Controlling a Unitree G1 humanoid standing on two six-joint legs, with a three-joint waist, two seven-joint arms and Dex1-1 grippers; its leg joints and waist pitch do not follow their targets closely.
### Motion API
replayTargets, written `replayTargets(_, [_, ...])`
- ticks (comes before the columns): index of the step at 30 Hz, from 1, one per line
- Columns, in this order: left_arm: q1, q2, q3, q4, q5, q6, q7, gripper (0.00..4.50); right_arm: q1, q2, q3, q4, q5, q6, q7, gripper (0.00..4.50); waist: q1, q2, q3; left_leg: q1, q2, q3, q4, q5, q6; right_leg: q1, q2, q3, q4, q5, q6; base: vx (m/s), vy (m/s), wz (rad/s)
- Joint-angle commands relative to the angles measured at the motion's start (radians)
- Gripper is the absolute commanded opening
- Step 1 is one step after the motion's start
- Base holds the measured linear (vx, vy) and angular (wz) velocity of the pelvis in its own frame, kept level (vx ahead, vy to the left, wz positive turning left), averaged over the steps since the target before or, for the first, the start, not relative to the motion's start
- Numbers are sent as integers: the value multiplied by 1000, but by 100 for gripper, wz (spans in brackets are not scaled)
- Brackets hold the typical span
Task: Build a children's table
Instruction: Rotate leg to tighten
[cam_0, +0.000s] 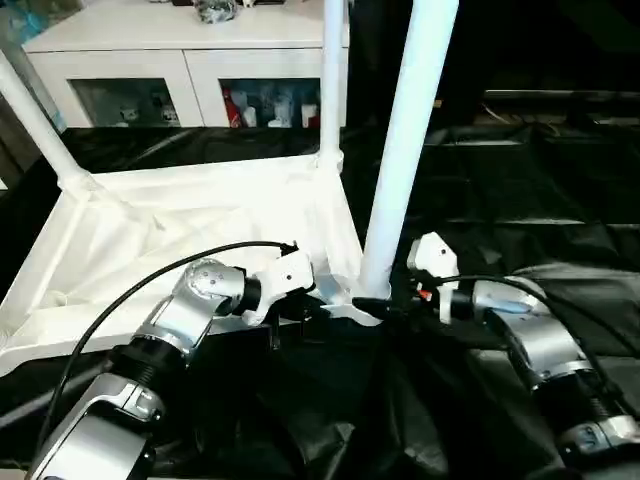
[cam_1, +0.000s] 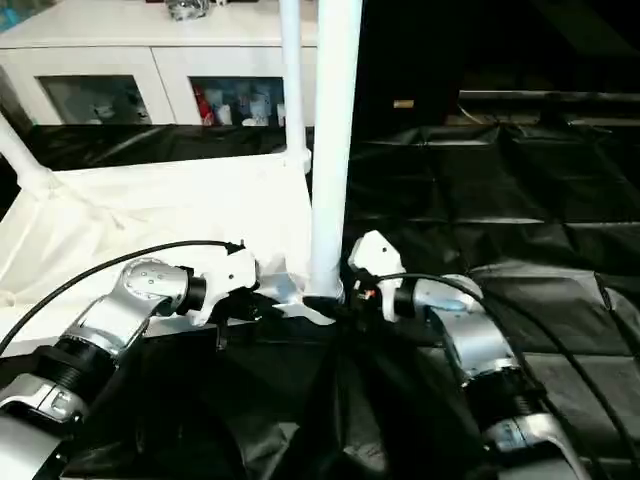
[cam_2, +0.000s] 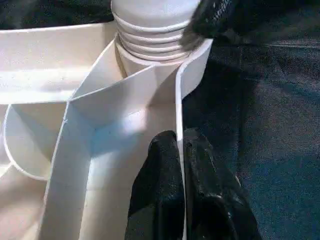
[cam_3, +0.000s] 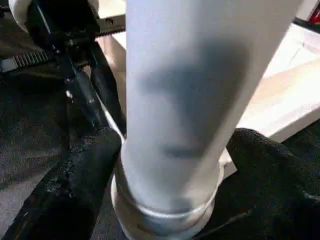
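Right wrist view, right gripper (cam_3: 167, 165) clasping leg (cam_3: 200, 100)

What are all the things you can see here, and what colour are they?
Table top: one, white, upside down on the black sheet, ribbed underside facing up.
Legs: three, white, standing up from the top's corners: near leg, far leg, left leg.
Sheet: one, black, crinkled, under everything.
Cabinet: one, white with glass doors, behind the table; small colourful things inside, too small to name.
Left gripper: one, black fingers shut on the top's rim by the near corner.
Right gripper: one, black fingers clamped on the near leg's base.
Forearms: two, silver, left, right.
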Motion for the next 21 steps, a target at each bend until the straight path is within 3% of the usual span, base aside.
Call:
replayTargets(1, [28,0,0,27,-2,5,12,0,-24,5,11,6,-9,-12,14,353,-1,-33,-50,27,92,-43,-81,-203,77,15,-75,30,-85,-145,-219,0,0,0])
replayTargets(3, [26,0,3,28,-1,6,14,0,-25,5,13,16,-16,-21,19,319,-1,-33,-48,28,93,-43,-83,-219,71,13,-75,30,-87,-171,-216,0,0,0])
replayTargets(8, [24,5,9,28,1,8,16,0,-35,11,9,48,-19,-37,24,282,-1,-33,-48,29,93,-44,-85,-227,64,12,-76,32,-88,-179,-216,0,0,0])
replayTargets(15, [18,-8,31,43,-4,37,55,0,-20,31,0,75,-30,-50,-7,272,-5,-34,-44,28,93,-44,-89,-242,56,10,-75,33,-91,-201,-213,0,0,0])
replayTargets(19, [-32,-79,70,125,-4,67,187,0,6,110,-50,142,-55,-48,-231,272,-15,-34,-38,28,91,-47,-95,-279,29,6,-77,35,-98,-264,-201,0,0,0])
replayTargets(21, [-65,-117,75,179,13,68,266,0,14,159,-77,171,-57,-32,-349,272,-22,-34,-37,36,90,-49,-99,-317,3,-1,-78,37,-104,-302,-194,0,0,0])
